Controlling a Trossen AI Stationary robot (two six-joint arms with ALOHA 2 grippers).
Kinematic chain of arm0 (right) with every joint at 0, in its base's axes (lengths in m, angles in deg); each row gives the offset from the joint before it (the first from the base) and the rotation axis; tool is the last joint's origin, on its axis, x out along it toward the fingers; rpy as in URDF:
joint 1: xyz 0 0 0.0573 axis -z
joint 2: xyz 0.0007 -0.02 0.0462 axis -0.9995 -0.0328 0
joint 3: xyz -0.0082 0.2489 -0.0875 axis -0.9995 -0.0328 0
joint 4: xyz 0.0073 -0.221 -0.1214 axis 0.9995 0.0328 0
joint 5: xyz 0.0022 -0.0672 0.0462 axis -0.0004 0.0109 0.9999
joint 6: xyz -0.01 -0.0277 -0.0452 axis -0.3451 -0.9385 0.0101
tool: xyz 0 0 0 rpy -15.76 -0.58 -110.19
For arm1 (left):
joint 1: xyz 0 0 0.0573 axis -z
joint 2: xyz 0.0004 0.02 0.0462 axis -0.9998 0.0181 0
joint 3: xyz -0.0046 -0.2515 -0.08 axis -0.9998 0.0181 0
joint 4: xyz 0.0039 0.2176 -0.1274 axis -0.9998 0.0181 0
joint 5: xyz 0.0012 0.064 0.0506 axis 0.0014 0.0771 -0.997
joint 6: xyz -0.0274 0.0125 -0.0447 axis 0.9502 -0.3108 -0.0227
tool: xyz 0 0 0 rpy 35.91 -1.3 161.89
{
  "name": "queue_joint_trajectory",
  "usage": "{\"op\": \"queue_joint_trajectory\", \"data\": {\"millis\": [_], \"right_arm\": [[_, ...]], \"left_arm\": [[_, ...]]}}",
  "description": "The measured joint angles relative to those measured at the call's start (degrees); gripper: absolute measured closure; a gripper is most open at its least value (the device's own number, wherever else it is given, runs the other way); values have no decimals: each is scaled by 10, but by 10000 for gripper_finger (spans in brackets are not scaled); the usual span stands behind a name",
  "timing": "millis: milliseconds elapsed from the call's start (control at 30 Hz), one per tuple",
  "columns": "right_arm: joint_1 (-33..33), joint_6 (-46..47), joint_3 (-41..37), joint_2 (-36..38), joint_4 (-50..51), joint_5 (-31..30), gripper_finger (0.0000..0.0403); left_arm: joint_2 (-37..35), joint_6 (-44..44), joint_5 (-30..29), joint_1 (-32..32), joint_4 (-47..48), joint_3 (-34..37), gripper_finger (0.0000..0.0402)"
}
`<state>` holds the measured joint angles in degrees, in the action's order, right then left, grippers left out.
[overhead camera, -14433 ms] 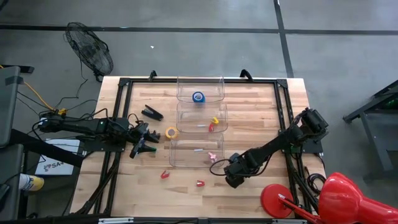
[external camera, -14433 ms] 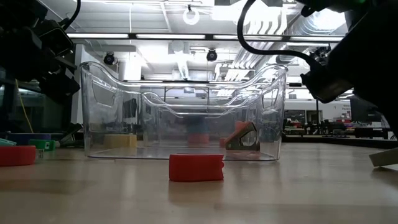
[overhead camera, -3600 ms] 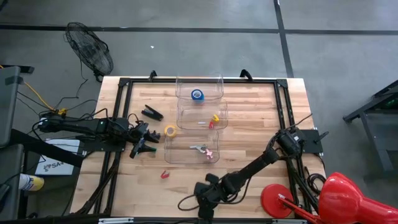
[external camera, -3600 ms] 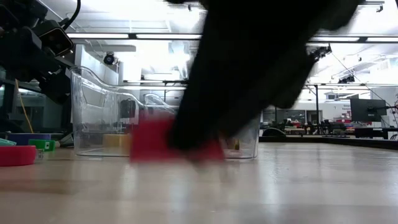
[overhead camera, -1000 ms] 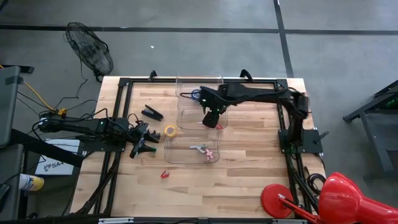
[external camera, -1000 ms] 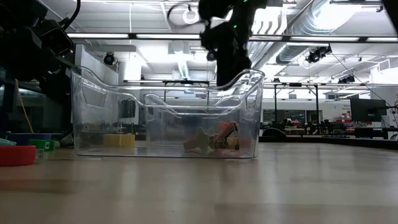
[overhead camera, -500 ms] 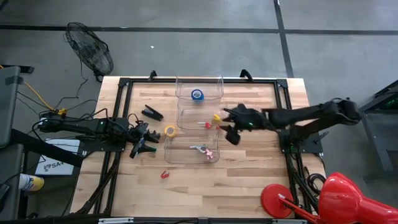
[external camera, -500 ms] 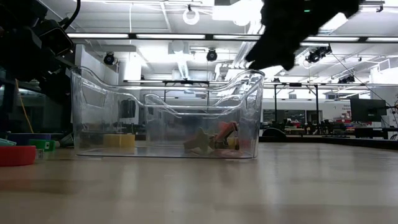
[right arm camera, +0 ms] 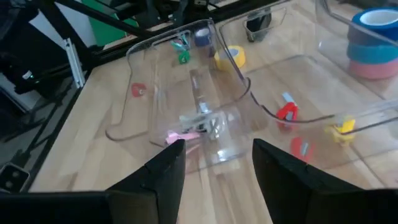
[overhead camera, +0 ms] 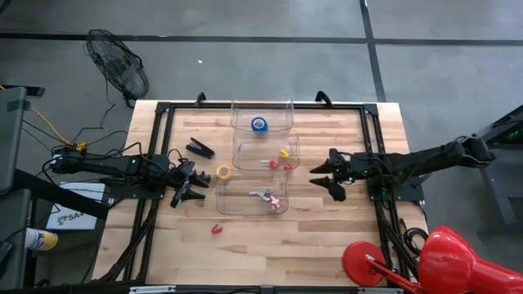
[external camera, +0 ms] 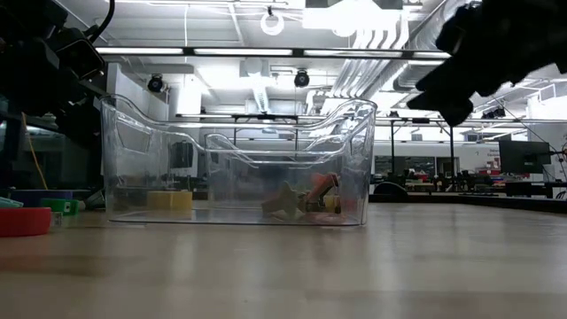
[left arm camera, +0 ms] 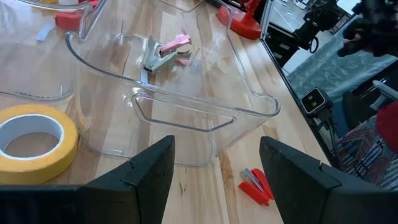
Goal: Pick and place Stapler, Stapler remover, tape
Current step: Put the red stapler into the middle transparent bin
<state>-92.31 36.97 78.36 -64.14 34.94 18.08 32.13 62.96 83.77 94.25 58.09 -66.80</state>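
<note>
Only the letters "SA" can be read, on a white sheet (overhead camera: 64,214) lying left of the wooden worktop (overhead camera: 327,237).

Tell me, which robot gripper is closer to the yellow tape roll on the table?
The left gripper. It sits right beside the yellow tape roll, just apart from it. The right gripper is far off, past the clear bins.

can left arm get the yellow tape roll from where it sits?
Probably yes. The yellow tape roll lies on bare table outside the clear bins, just ahead of the open left gripper, nothing between.
</note>
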Motion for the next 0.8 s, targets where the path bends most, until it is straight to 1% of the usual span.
{"op": "queue_joint_trajectory", "data": {"millis": [167, 267, 333, 567, 667, 800], "right_arm": [[12, -16, -46, 52, -7, 2, 226], [13, -27, -68, 74, -28, 12, 226], [13, -37, -83, 83, -49, 18, 226], [13, -60, -134, 107, -110, 68, 226], [12, -66, -157, 116, -153, 80, 226], [12, -102, -159, 121, -168, 105, 226]], "left_arm": [[0, 0, 0, 0, 0, 0, 170], [0, 0, 0, 0, 0, 0, 170], [0, 0, 0, 0, 0, 0, 170], [0, 0, 0, 0, 0, 0, 170], [0, 0, 0, 0, 0, 0, 170], [0, 0, 0, 0, 0, 0, 170]]}}
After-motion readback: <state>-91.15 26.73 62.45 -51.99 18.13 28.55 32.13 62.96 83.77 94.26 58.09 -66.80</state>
